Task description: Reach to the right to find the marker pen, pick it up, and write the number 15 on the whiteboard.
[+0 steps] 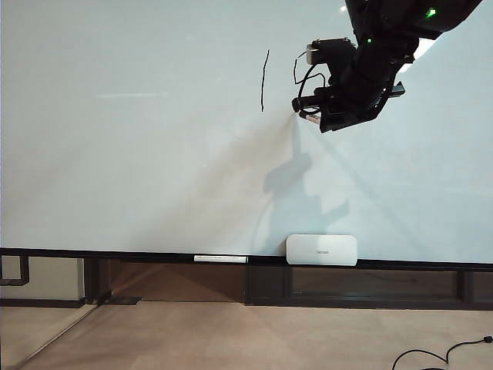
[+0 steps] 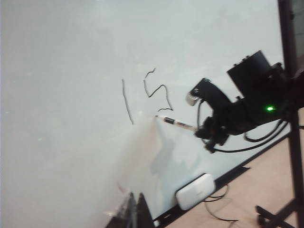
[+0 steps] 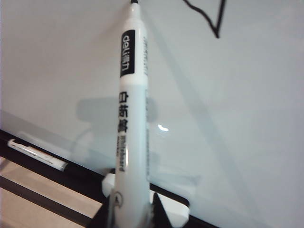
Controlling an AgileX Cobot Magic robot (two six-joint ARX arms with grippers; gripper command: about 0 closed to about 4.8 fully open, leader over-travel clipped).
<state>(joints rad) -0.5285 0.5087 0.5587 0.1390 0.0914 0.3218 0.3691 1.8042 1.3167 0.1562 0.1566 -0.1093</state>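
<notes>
So the right gripper (image 1: 312, 114) is up in the upper right part of the whiteboard (image 1: 139, 154), clamped on the marker pen (image 3: 128, 118), and the pen's black tip is right at the board surface, just below the "5". From the left wrist view you can see the number 15 (image 2: 147, 95) drawn in thin wobbly black strokes; in the exterior view the "1" and the upper part of the "5" show, the arm covers the rest. Down on the dark bottom rail (image 1: 115, 254) there's a white rounded box (image 1: 322, 249) and, to its left, a slim white stick (image 1: 220, 259). The left gripper's fingertips are visible at the bottom of the left wrist view, closed and empty.
</notes>
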